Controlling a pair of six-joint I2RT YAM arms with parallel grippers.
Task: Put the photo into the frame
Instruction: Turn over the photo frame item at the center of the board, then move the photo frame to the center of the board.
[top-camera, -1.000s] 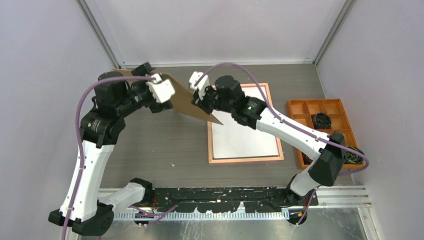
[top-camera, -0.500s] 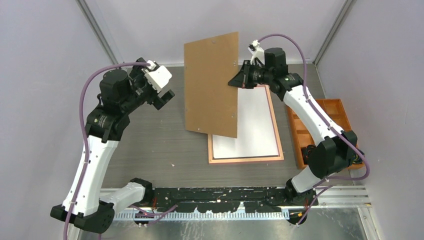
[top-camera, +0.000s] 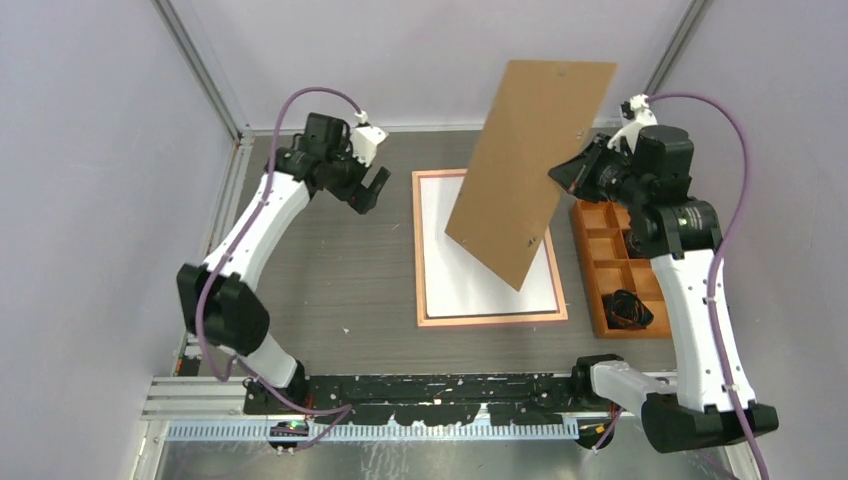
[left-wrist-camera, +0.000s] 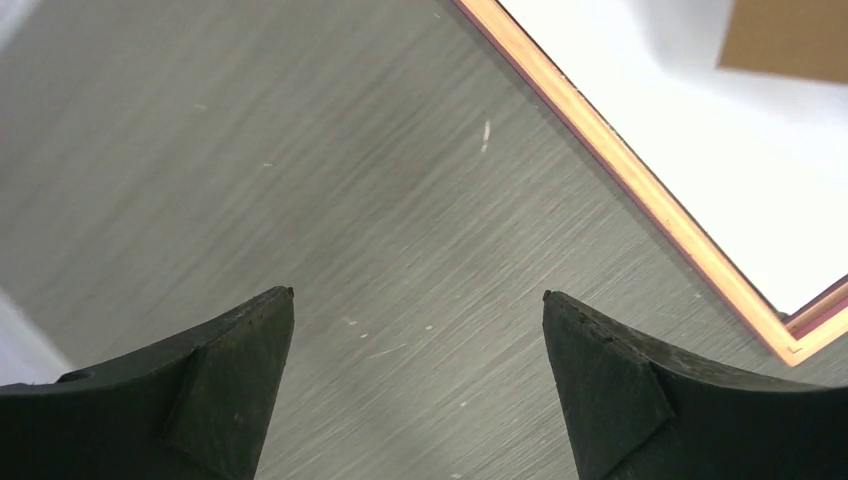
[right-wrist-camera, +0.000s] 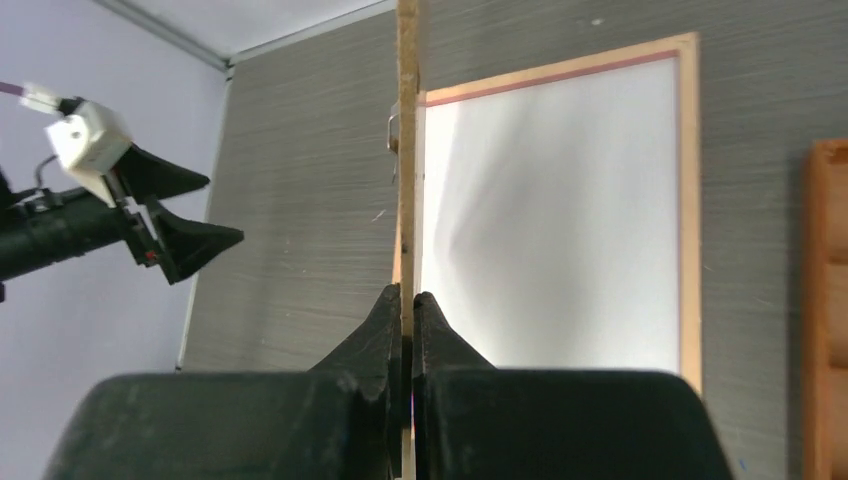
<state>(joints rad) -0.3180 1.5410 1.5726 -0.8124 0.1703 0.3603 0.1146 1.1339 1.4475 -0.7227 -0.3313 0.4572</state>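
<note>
The frame (top-camera: 417, 250) lies flat on the table with its tan wooden back edge up. Inside it the photo (top-camera: 470, 285) lies with its plain white back up. My right gripper (top-camera: 572, 172) is shut on the right edge of a brown backing board (top-camera: 535, 160), which hangs tilted in the air above the frame's far right part. In the right wrist view the board (right-wrist-camera: 407, 120) shows edge-on between the fingers of my right gripper (right-wrist-camera: 407, 292). My left gripper (top-camera: 372, 190) stands open and holds nothing, left of the frame's far corner. In its own view my left gripper (left-wrist-camera: 417, 295) is over bare table beside the frame (left-wrist-camera: 640, 190).
An orange compartment tray (top-camera: 610, 250) stands right of the frame, with a black tangle (top-camera: 627, 307) in a near compartment. Purple walls close in the left, right and back. The arm bases and a rail run along the near edge.
The right gripper has carried the backing board up and to the right, from left of the frame to above its right side. The left arm came down lower, open.
</note>
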